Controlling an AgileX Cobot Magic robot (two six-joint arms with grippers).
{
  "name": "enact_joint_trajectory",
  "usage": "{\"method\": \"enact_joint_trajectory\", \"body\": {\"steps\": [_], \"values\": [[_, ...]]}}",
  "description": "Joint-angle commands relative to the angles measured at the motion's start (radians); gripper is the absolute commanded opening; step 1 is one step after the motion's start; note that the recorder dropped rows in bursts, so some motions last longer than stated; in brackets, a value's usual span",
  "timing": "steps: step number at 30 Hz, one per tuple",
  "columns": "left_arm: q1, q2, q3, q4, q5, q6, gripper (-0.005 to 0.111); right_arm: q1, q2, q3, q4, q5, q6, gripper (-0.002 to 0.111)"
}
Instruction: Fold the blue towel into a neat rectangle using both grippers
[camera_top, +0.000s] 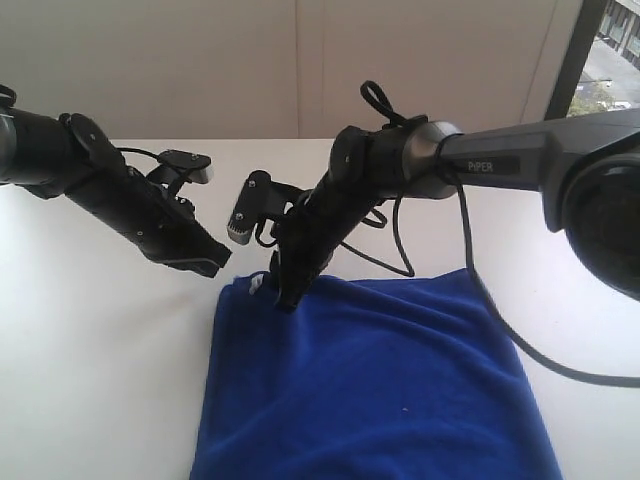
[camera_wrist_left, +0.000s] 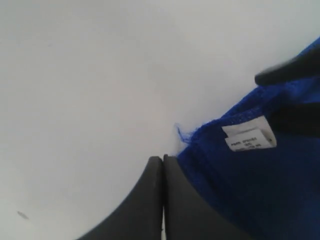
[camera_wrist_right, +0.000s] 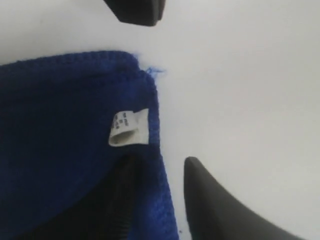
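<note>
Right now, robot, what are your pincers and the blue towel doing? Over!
Left pincer shut, empty, beside the blue towel corner. Right pincer open, straddling its edge near the white tag. Towel lying on table. Nothing in the way.

We see the towel (camera_top: 370, 390) lying on the worktop (camera_top: 90, 350), the right pincer (camera_top: 284, 300) straddling its far left corner beside the tag (camera_wrist_right: 129, 127), the left pincer (camera_top: 220, 263) just left of that corner.

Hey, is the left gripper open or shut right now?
Shut. The left gripper has its two fingers pressed flat together with nothing between them, just beside the blue towel at its tagged corner.
</note>
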Motion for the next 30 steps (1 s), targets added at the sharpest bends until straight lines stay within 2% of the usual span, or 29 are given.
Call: {"method": "enact_joint_trajectory", "body": {"steps": [1,4,7,11,14,17,19,25,30], "values": [[0.004,-0.011,0.005,-0.006,0.026,0.000,0.000,0.001,-0.036,-0.003,-0.021,-0.008,0.010,0.049],[0.004,-0.011,0.005,-0.006,0.043,0.000,0.000,-0.001,-0.069,-0.003,-0.058,-0.008,0.039,0.049],[0.004,-0.011,0.005,-0.006,0.064,0.000,0.000,-0.001,-0.107,-0.003,-0.173,0.009,0.146,0.049],[0.004,-0.011,0.005,-0.010,0.085,0.000,0.000,-0.001,-0.158,-0.003,-0.290,0.135,0.273,0.049],[0.004,-0.011,0.005,-0.039,0.106,0.010,0.000,-0.001,-0.202,0.016,-0.237,0.272,0.276,0.047],[0.003,-0.001,0.005,-0.090,0.126,0.049,0.000,0.012,-0.253,0.059,-0.137,0.344,0.243,0.039],[0.000,0.010,0.005,-0.117,0.133,0.070,0.000,0.037,-0.287,0.096,-0.100,0.361,0.236,0.035],[0.000,0.034,0.005,-0.136,0.141,0.092,0.000,0.149,-0.335,0.215,-0.086,0.383,0.260,0.035],[0.000,0.055,0.005,-0.136,0.145,0.115,0.000,0.246,-0.333,0.293,-0.095,0.321,0.260,0.035]]}}
